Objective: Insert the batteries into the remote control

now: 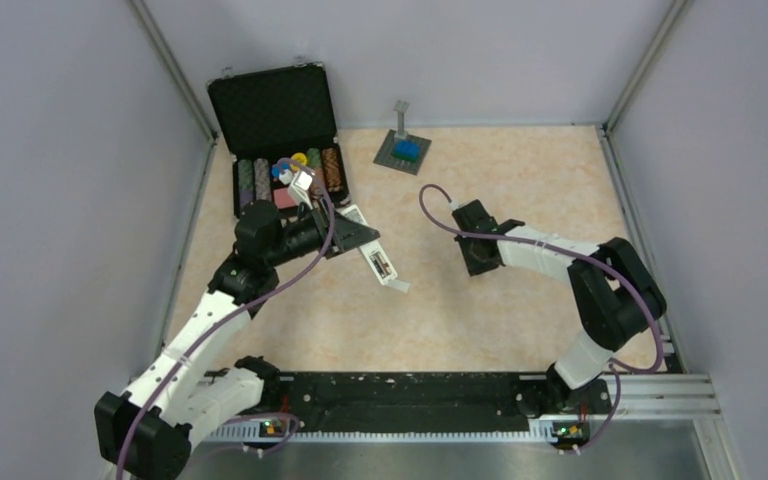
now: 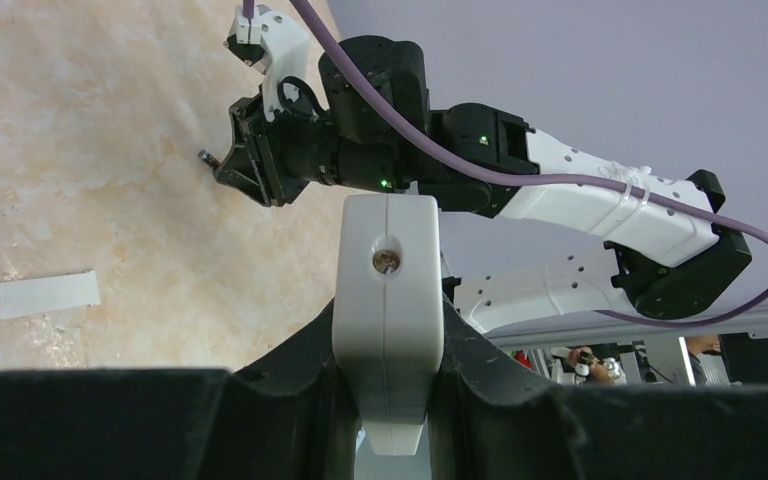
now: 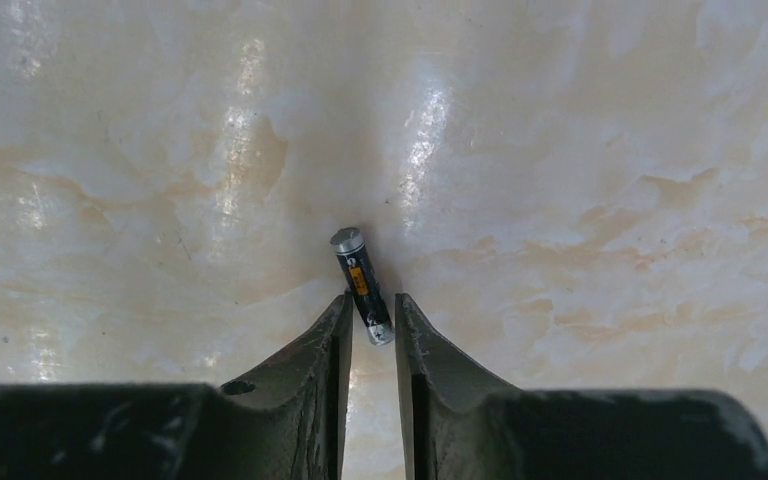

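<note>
My left gripper (image 1: 358,238) (image 2: 387,345) is shut on the white remote control (image 1: 380,264) (image 2: 387,300), which it holds raised. In the left wrist view the remote shows end-on, with a screw in its end face. One dark battery (image 3: 361,285) with an orange label lies tilted on the table. Its lower end sits between the fingertips of my right gripper (image 3: 372,308), whose jaws stand narrow against it on both sides. From above, the right gripper (image 1: 480,258) points down at the table right of centre and hides the battery. Another battery shows in the remote's open compartment.
A small white cover plate (image 2: 45,293) (image 1: 399,287) lies flat on the table near the remote. An open black case of poker chips (image 1: 280,150) stands at the back left. A grey base with a blue block (image 1: 405,148) stands at the back centre. Walls enclose the table.
</note>
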`<state>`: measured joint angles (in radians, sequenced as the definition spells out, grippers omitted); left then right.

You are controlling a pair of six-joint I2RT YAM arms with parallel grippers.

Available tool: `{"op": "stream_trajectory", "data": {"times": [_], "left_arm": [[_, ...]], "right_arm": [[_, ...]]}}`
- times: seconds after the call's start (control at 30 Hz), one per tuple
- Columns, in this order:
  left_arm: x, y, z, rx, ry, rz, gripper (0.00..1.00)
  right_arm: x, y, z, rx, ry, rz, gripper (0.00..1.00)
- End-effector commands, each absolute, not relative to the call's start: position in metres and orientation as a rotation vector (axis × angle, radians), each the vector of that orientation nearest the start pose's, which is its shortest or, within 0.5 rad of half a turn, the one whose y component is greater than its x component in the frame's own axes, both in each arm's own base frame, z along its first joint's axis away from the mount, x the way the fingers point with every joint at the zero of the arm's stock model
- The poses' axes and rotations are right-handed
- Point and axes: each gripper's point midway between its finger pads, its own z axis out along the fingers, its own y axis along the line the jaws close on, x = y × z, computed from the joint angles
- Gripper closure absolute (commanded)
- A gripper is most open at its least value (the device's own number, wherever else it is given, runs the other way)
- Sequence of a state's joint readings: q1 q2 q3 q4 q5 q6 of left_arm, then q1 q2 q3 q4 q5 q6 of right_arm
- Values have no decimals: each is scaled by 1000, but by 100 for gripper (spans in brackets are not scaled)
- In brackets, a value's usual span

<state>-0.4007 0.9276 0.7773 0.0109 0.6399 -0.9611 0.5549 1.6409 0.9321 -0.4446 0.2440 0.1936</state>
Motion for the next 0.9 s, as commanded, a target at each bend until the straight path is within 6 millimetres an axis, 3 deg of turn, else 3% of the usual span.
{"op": "stream_trajectory", "data": {"times": [0.0,0.2,0.3,0.37,0.47,0.7,0.87], "left_arm": [[226,-240,319,62,1869,-1520,100],[227,-241,317,69,1878,-1514,100],[227,-242,316,70,1890,-1520,100],[228,-243,314,70,1899,-1525,100],[228,-246,309,80,1921,-1541,100],[229,-254,291,94,2006,-1589,100],[232,-262,274,98,2094,-1642,100]], "right_arm": [[306,149,22,-379,2637,-38,78],[306,149,18,-362,2661,0,74],[304,150,17,-361,2673,17,82],[303,153,18,-365,2674,39,94],[302,164,29,-359,2649,146,98],[288,207,99,-361,2498,565,98],[255,235,162,-403,2357,910,98]]}}
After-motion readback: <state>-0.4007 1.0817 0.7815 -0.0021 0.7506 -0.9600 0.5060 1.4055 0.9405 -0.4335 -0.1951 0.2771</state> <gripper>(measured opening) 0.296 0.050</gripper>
